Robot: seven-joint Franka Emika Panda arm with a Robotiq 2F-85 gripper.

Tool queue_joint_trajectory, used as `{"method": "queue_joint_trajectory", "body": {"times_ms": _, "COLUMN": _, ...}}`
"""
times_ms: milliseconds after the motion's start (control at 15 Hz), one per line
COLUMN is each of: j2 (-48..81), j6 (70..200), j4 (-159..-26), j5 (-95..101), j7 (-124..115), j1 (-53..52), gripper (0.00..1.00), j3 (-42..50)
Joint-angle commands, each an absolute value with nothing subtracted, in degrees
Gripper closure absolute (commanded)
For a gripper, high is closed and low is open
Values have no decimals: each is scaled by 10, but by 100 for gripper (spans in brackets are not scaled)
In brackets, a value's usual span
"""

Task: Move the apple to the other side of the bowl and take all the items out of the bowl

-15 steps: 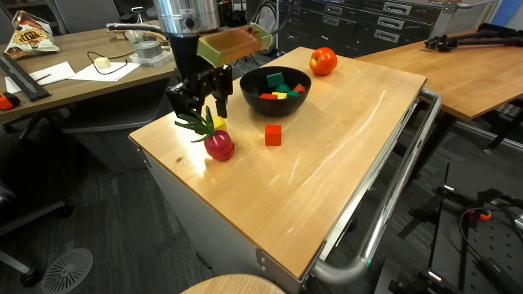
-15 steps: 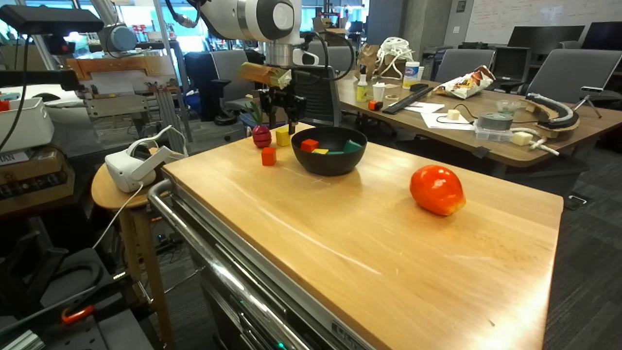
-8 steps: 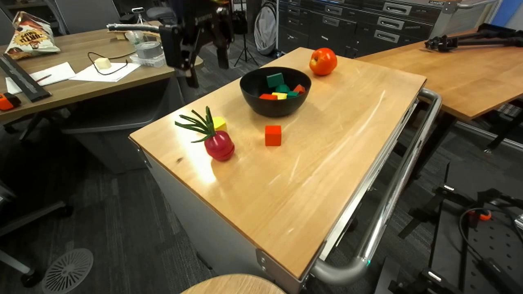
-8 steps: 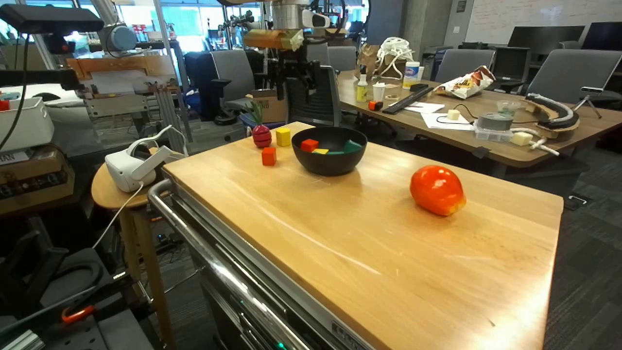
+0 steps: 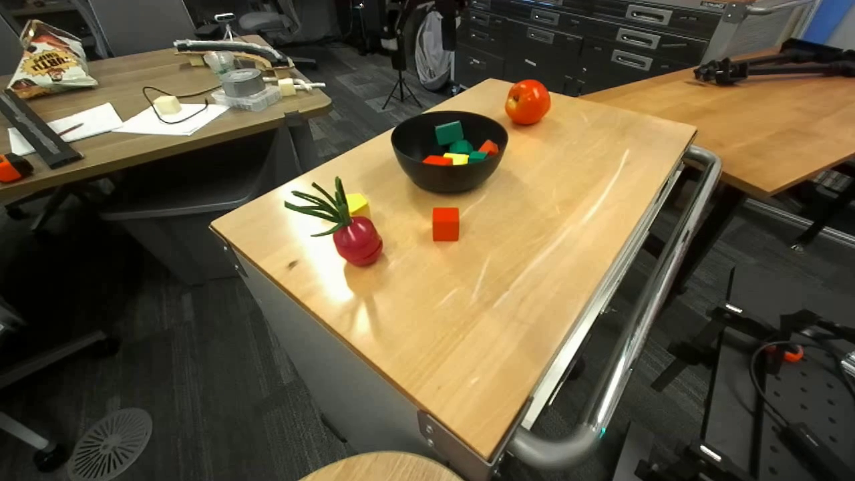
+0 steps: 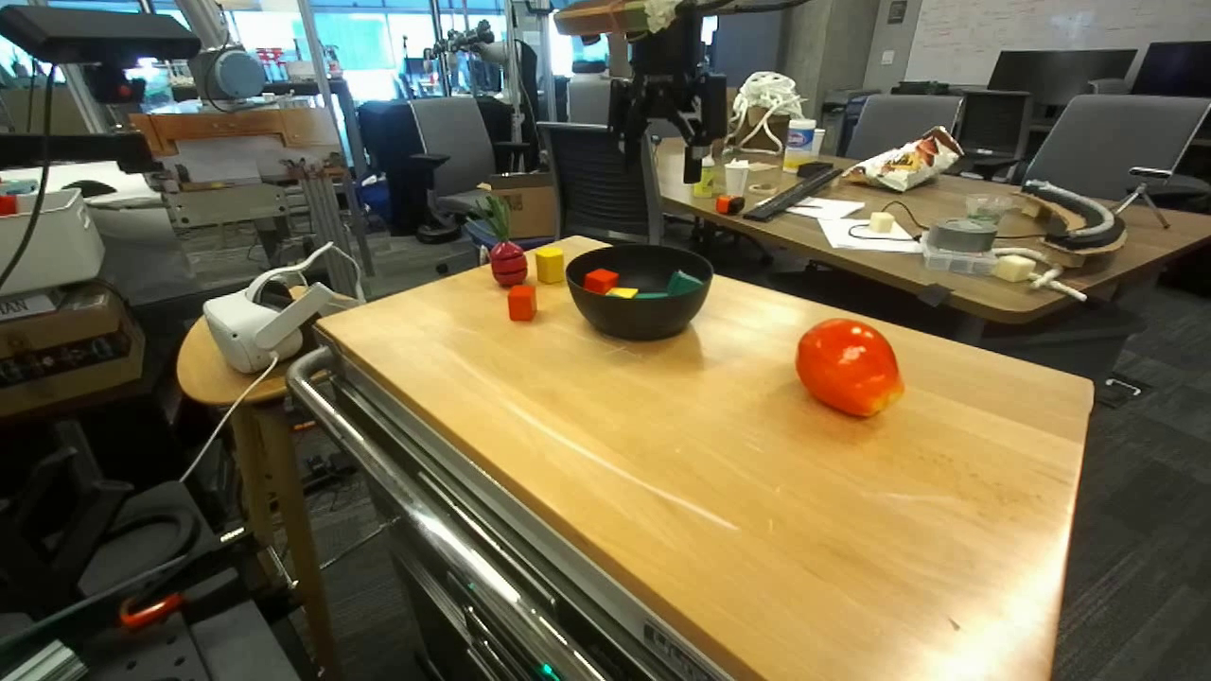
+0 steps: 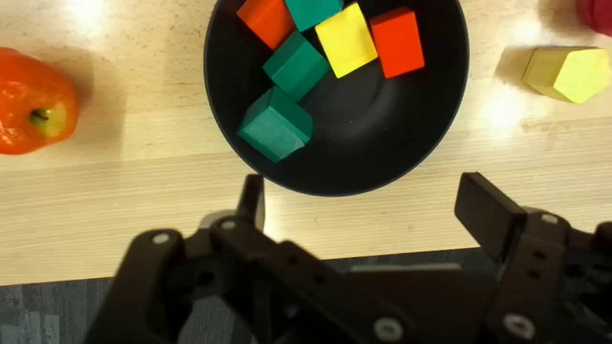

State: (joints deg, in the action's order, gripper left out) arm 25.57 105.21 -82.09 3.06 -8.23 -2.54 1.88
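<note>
1. At twelve o'clock in my wrist view sits the black bowl (image 7: 363,143); the apple (image 7: 33,98) lies at its nine o'clock.
2. My gripper (image 7: 367,205) is empty, jaws wide apart; I'd unload next, straddling the nearest green block (image 7: 277,126), clear of the wall.
3. Cut off: the bowl's twelve-o'clock rim and most of the dark-red fruit (image 7: 600,15).

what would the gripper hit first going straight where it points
Probably the black bowl below; depth is unclear, so the open gripper might instead pass beside it to the tabletop.
</note>
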Motion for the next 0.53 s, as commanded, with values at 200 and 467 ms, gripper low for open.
{"method": "queue_joint_trajectory", "body": {"times_ms": 200, "j2": 253, "j6": 991, "j4": -829, "j5": 95, "j7": -200, "j1": -35, "gripper": 0, "j3": 51}}
{"method": "queue_joint_trajectory", "body": {"times_ms": 467, "j2": 261, "j6": 1001, "j4": -828, "j5": 62, "j7": -155, "j1": -16, "gripper": 0, "j3": 37}}
